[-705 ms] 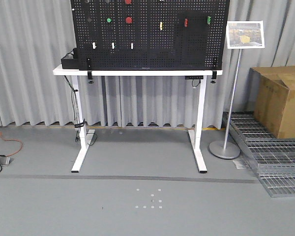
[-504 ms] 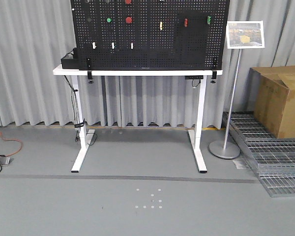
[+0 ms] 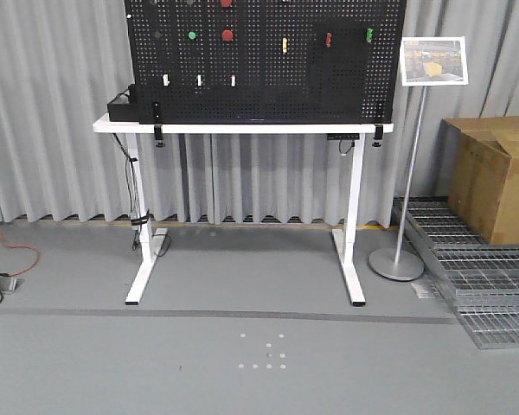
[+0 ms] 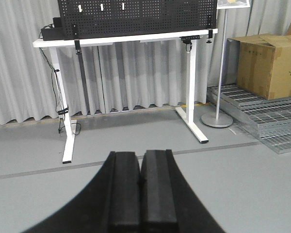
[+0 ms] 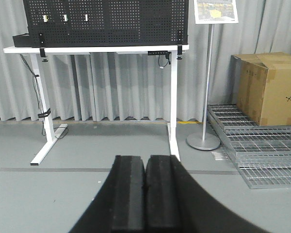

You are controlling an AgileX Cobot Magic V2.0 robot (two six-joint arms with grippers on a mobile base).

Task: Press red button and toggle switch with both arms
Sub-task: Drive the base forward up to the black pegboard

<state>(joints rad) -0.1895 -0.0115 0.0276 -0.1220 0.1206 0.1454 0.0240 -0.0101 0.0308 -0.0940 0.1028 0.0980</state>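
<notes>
A long white desk (image 3: pixel 242 127) stood on the grey floor (image 3: pixel 242 380) in front of a grey curtain (image 3: pixel 52 112). A big black board full of little holes (image 3: pixel 259 95) stood up along the desk, almost from the left edge to the right edge. A flat black box (image 3: pixel 121 107) sat at the left edge.

The round red button (image 3: pixel 227 35) was high on the board, about over the middle of the desk. A row of small white toggle switches (image 3: pixel 199 80) was lower down, nearer the left edge.

Past the right edge stood a picture sign on a metal pole (image 3: pixel 432 60) and a brown cardboard box (image 3: pixel 493 177).

The left gripper (image 4: pixel 140 162) was well back from the desk. Its black jaws were pressed tight together with nothing in them. The right gripper (image 5: pixel 145 165) was clenched too, and it touched nothing.
</notes>
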